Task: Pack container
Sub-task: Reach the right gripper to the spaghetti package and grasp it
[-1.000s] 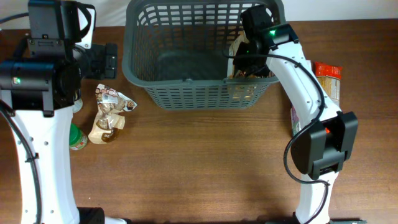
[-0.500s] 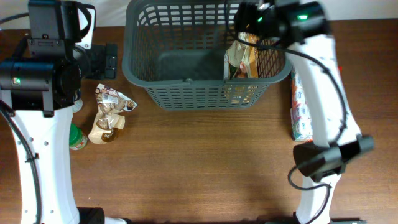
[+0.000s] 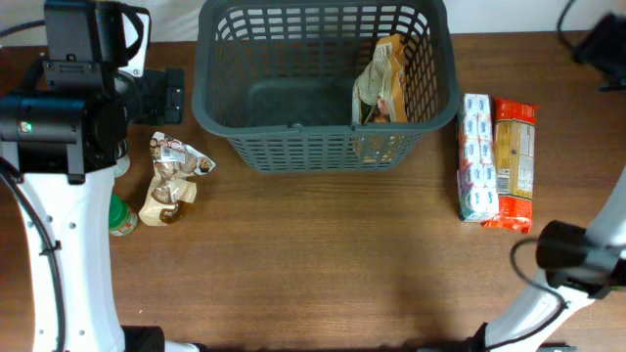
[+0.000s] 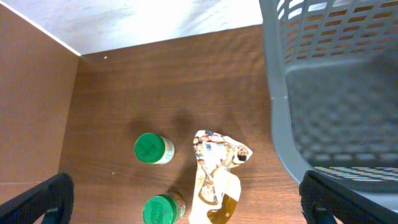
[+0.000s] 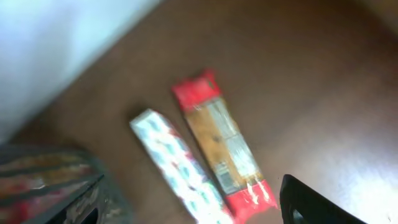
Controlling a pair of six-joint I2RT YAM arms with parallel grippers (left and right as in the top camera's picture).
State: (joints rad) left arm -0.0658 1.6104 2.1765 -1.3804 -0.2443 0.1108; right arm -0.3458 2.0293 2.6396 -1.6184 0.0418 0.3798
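figure: packing in progress, overhead and wrist views. the container [image 3: 323, 147], a dark grey lattice basket, stands at the upper centre of the worktop [image 3: 323, 264]. one printed pouch [image 3: 381, 83] is held in it, leaning upright against the wall at the frame's right; the rest of the solid base is bare.

the right claw [image 3: 599, 44] is seen at the upper right corner, well apart from the basket. in its blurred wrist view a finger [image 5: 311, 202] shows at the lower right corner and nothing is gripped, so it is judged spread apart. the left claw [image 3: 161, 95] hangs at the upper left with its fingers [image 4: 37, 199] wide apart and empty.

the step in hand is judged to be the fetching of a next item. two long packets, white-and-blue [image 3: 475, 156] and red [image 3: 514, 161], lie touching side by side at the right. the red one, on the outer side, is best taken across its narrow width, lifted clear of the rim and lowered into the bare part of the base, so that the pouch is not toppled.

a crumpled snack bag [image 3: 171, 178] and two green-lidded jars [image 4: 153, 148] lie at the left; the jars are closed and their contents cannot be told.
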